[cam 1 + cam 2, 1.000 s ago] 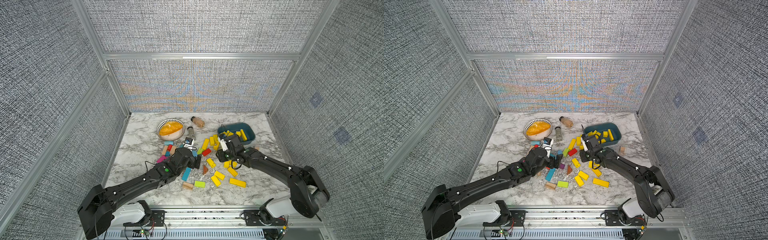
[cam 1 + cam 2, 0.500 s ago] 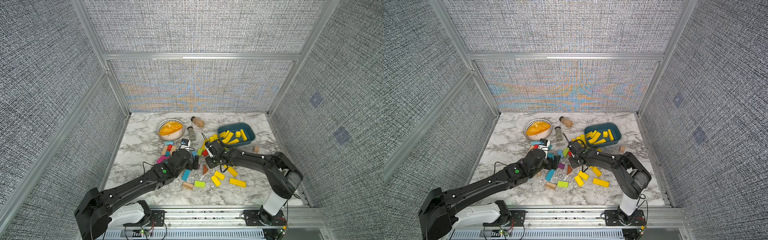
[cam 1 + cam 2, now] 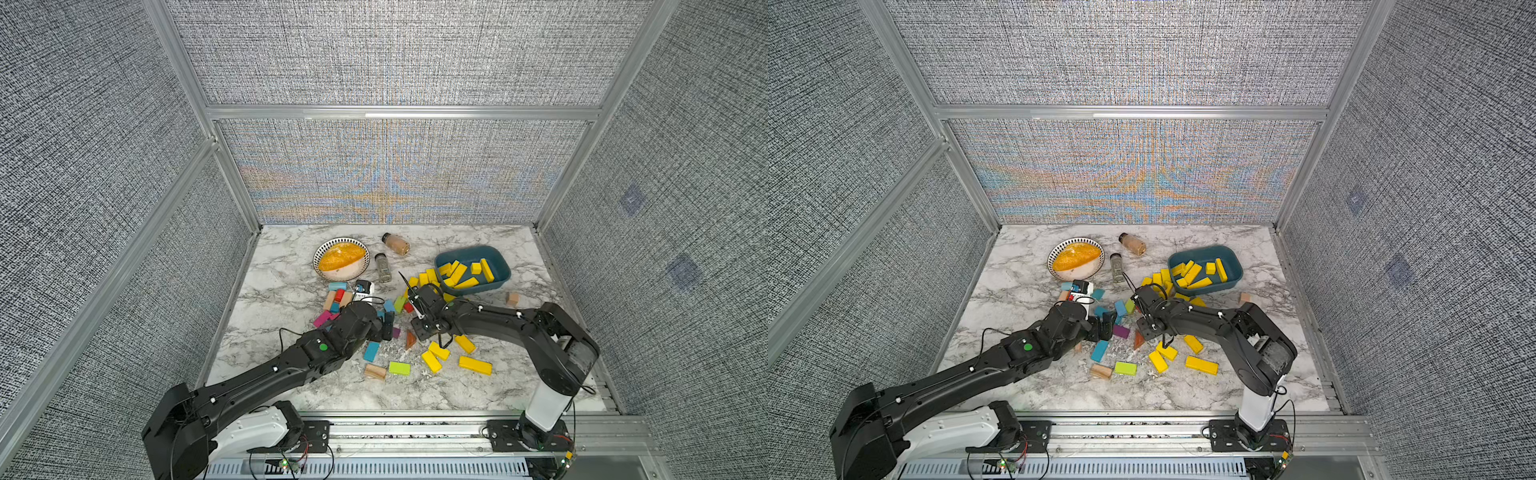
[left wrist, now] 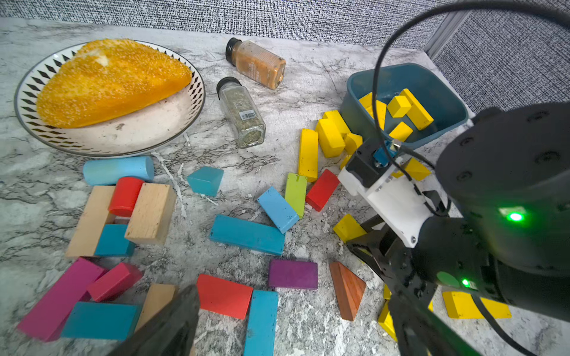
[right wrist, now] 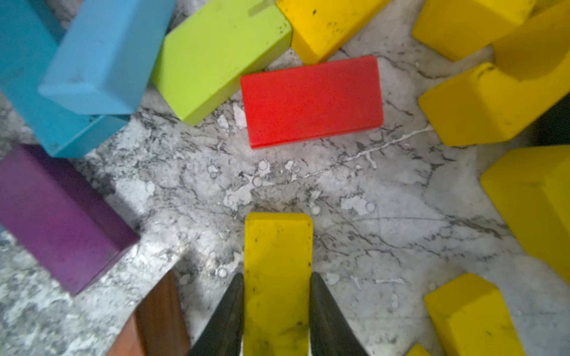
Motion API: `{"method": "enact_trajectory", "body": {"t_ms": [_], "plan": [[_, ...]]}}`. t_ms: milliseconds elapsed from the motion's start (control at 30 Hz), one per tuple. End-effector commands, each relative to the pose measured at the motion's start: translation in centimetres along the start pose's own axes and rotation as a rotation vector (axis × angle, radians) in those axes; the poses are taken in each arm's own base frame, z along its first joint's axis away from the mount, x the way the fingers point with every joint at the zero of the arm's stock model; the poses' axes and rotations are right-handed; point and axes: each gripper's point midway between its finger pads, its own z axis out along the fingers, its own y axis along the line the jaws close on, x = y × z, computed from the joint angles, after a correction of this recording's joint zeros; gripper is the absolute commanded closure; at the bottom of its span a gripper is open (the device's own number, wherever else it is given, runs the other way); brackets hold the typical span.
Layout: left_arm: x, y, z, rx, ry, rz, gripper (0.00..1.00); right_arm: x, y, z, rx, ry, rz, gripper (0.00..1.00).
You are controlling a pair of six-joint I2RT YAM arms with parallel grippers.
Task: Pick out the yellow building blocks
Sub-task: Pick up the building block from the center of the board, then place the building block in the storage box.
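Since one second ago the right arm has swung from beside the blue bin [image 3: 498, 259] toward the middle of the table, and its elbow is now folded high near the front right. Now the right gripper [image 5: 276, 311] points down at the marble table [image 3: 291, 291], and its two dark fingers [image 5: 226, 320] press on both long sides of a yellow block [image 5: 277, 262], so it is holding this block. Close around it lie a red block [image 5: 311, 100], a lime-green block [image 5: 216, 55], a purple block [image 5: 55, 215] and a brown wedge [image 5: 157, 317], with a small bare patch of marble between them. More yellow blocks lie in the bin, in a heap [image 3: 428, 276] touching its near edge, and in a loose group [image 3: 453, 357] near the front. The left gripper [image 3: 384, 324] stands wide open and holds nothing, just beside the purple block. At the front edge and the left side the table has open room.
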Motion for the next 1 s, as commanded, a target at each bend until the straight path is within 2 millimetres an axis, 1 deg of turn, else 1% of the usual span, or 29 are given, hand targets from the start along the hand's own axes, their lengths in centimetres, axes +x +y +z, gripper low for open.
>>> {"method": "enact_trajectory", "body": {"t_ms": [0,67,167,233,300,367,433,567,633,667,733,800,867,967], "plan": [[-1.1,0.0,-0.2,-0.002,-0.047,-0.033,0.03,-0.8,-0.1,-0.5,-0.006,-0.026,0.023,0.72],[-1.4,-0.1,-0.4,-0.004,-0.053,-0.025,0.03,-1.2,-0.2,-0.9,-0.011,-0.041,0.034,0.74],[-1.6,-0.1,-0.4,-0.006,-0.057,-0.019,0.03,-2.1,-0.7,-2.0,-0.008,-0.075,0.055,0.76],[-1.8,-0.1,-0.5,-0.005,-0.062,-0.021,0.03,-3.1,-1.3,-3.3,0.002,-0.109,0.069,0.76],[-1.8,-0.2,-0.4,-0.004,-0.063,-0.022,0.03,-4.3,-2.4,-4.7,0.014,-0.147,0.09,0.76],[-1.8,-0.2,-0.2,-0.005,-0.065,-0.019,0.03,-5.4,-3.8,-6.0,0.025,-0.183,0.117,0.76],[-1.8,-0.4,0.0,-0.001,-0.061,-0.011,0.03,-6.7,-6.1,-7.2,0.049,-0.219,0.153,0.76],[-1.8,-0.8,0.5,0.002,-0.047,0.013,0.03,-8.6,-11.4,-7.8,0.105,-0.248,0.229,0.76],[-1.5,-0.9,0.9,-0.003,-0.033,0.026,0.03,-9.5,-14.2,-7.5,0.124,-0.255,0.281,0.77],[-1.6,-1.0,1.0,-0.004,-0.03,0.027,0.03,-9.9,-15.3,-7.3,0.124,-0.258,0.305,0.77],[-1.6,-1.2,1.3,0.001,-0.026,0.033,0.03,-10.6,-17.7,-6.3,0.127,-0.258,0.359,0.77],[-1.5,-1.3,1.6,0.003,-0.02,0.042,0.03,-11.0,-19.6,-5.0,0.123,-0.255,0.409,0.78],[-1.5,-1.4,1.9,-0.002,-0.012,0.064,0.03,-11.1,-21.0,-3.4,0.102,-0.245,0.458,0.79],[-1.3,-1.5,2.5,-0.015,0.006,0.102,0.03,-11.2,-21.6,-0.6,0.076,-0.217,0.487,0.8]]}}
